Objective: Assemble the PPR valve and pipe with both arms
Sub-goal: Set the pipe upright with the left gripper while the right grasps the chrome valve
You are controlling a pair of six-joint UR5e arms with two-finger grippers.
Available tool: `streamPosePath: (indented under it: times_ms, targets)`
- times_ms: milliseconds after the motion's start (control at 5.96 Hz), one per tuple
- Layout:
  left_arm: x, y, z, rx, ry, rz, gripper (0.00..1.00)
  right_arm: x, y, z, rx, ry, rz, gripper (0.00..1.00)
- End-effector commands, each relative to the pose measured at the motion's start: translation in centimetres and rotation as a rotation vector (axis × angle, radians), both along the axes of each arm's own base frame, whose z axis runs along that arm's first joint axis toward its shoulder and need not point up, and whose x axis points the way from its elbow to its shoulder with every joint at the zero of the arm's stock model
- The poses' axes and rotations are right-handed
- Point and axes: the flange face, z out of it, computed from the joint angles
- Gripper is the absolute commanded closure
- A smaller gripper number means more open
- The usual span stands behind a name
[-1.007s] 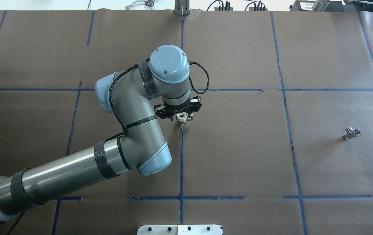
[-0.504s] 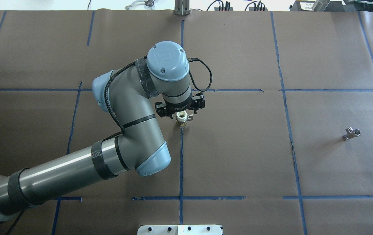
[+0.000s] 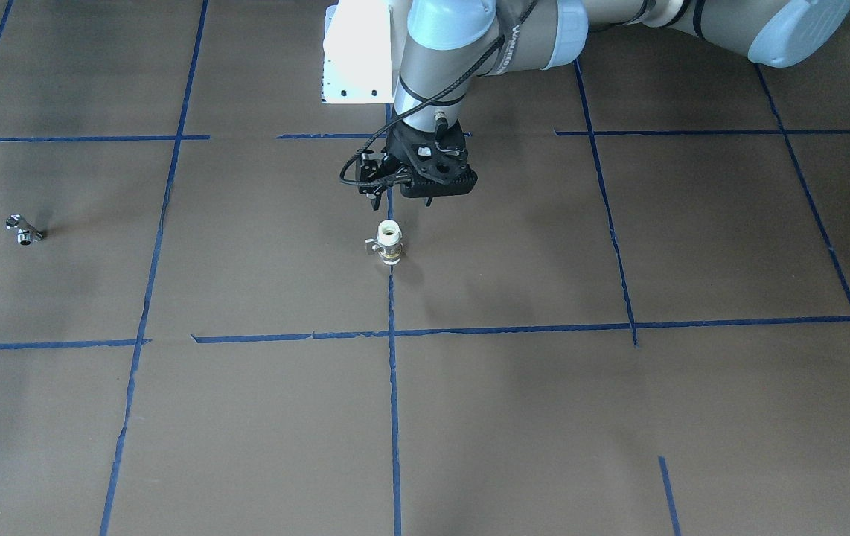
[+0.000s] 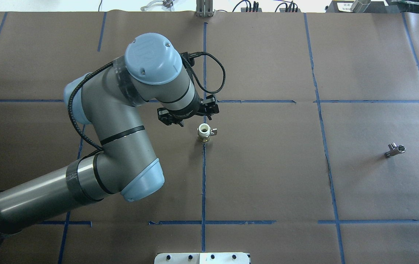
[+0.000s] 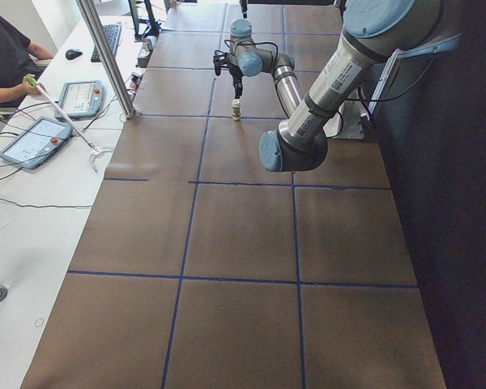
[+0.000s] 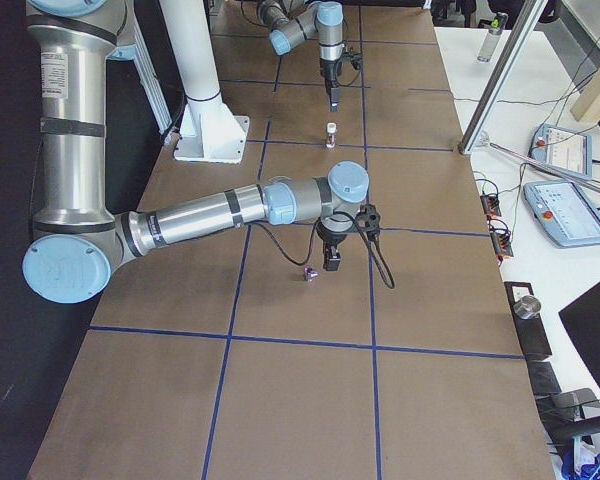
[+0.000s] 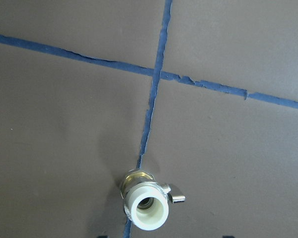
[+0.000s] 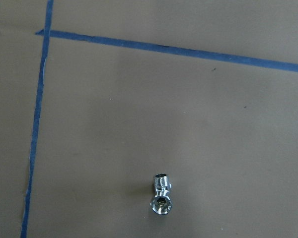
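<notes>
A wide table covered in brown paper with blue tape lines (image 4: 268, 176) is carrying everything. The grey jointed left arm with light-blue caps (image 4: 121, 124) is drawing back up from the stubby PPR valve with white plastic ends and a brass middle (image 4: 204, 132). The matching right arm (image 6: 210, 208) is stretching low over the paper, well off to the valve's right as the robot sees it. The black two-finger left gripper (image 3: 401, 199) is hanging just above the valve with its fingers spread wide, gripping nothing and not touching it. The black right gripper (image 6: 332, 265) is pointing down, well apart from the valve; whether its fingers are parted cannot be told. The valve is standing upright on a tape line, its small silver handle sticking out toward the robot's right. The tiny chrome-silver pipe fitting with a side branch (image 4: 394, 150) is lying on the paper, well apart from the valve on that same side.
</notes>
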Motion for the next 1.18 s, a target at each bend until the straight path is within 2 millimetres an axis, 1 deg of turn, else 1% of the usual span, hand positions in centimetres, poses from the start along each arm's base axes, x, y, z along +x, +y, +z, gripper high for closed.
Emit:
streamPosePath:
  times_ms: [0,168,336,504,672,839,1007]
  targets:
    - [-3.7,-0.1,1.4,0.009,0.012,-0.030,0.18,-5.3,2.9,1.3,0.010,0.037,0.044,0.00]
    - [-4.5,-0.6,1.2,0.012,0.015,-0.045,0.18,-7.2,4.8,2.0,-0.024,0.040,0.120,0.00]
    - [-5.3,-1.2,1.2,0.004,0.021,-0.047,0.18,-8.4,6.6,5.8,0.009,0.070,0.099,0.00]
    - [-6.2,-0.9,2.4,-0.004,0.022,-0.042,0.18,-8.6,6.5,6.7,-0.004,0.067,0.108,0.01]
    - [-6.6,-0.6,3.0,-0.004,0.022,-0.043,0.18,-8.6,6.4,7.5,-0.010,0.078,0.107,0.01]
    - [-6.7,-0.5,2.9,-0.004,0.025,-0.042,0.18,-9.0,6.4,8.3,-0.023,0.087,0.102,0.04]
    - [-6.8,-0.5,2.8,-0.003,0.026,-0.044,0.18,-9.4,5.9,8.3,-0.017,0.085,0.099,0.07]
